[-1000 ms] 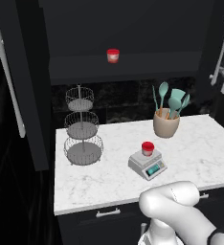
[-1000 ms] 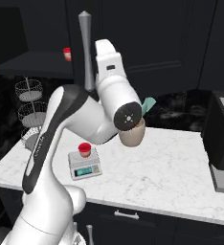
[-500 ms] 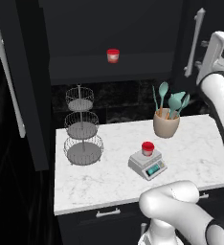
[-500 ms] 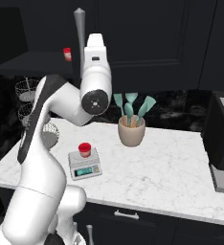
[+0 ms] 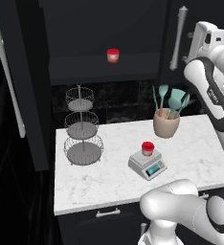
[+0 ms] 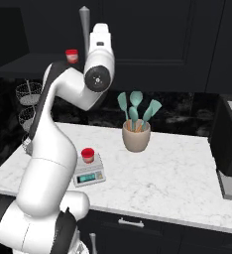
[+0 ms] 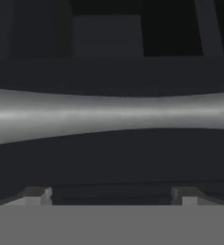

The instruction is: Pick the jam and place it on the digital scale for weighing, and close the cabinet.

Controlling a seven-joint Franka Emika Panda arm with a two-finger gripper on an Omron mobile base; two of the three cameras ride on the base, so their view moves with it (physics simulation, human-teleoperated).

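Lower centre of the left base view: the jam (image 5: 148,148) sits on the digital scale (image 5: 147,164), on the white marble bench (image 5: 109,179). Left of it stands a three-tier wire basket stand (image 5: 83,128); behind it, a beige utensil crock (image 5: 166,125). Upper centre: a second red-lidded jar (image 5: 113,55) on the cabinet shelf. Upper right: the pincer (image 5: 199,42) is raised just beside the cabinet (image 5: 169,28) door's bar handle (image 5: 179,37). Hand view: that handle (image 7: 109,112) spans the frame close up; pincer opening cannot be judged.

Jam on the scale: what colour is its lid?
Red; the jam shows best in the left base view.
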